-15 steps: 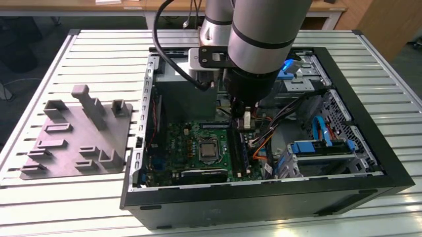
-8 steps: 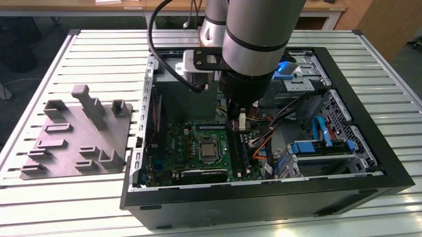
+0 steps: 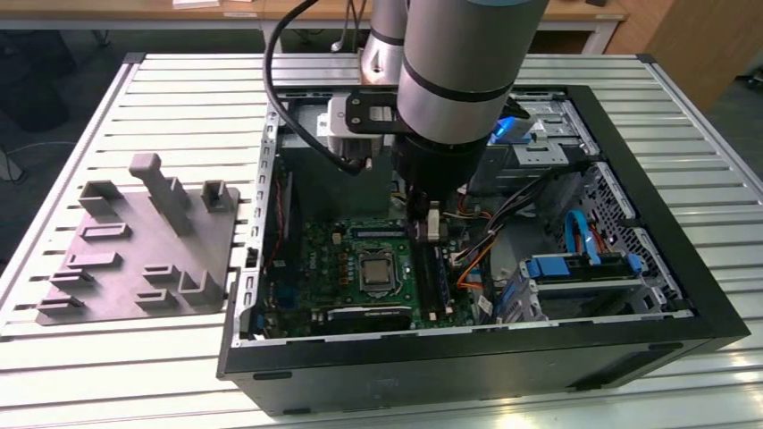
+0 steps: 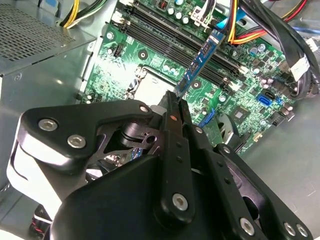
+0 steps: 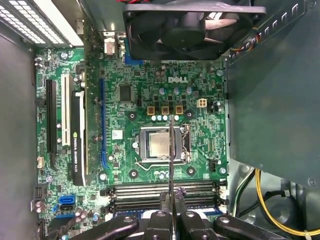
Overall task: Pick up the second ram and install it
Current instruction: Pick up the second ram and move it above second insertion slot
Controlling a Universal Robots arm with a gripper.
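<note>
One stick, second ram (image 4: pixel 200 62), clamped edgewise in closed fingers (image 4: pixel 176 145) above motherboard (image 4: pixel 150 65); cables (image 4: pixel 280 27) near.

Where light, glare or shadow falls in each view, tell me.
Exterior view: the arm carries bright highlights, and the inside of the case lies dim beneath it. First wrist view: even light on the motherboard, while the pale slats wash out white. Second wrist view: the dark hand, shut on the second ram, shows a soft sheen.
</note>
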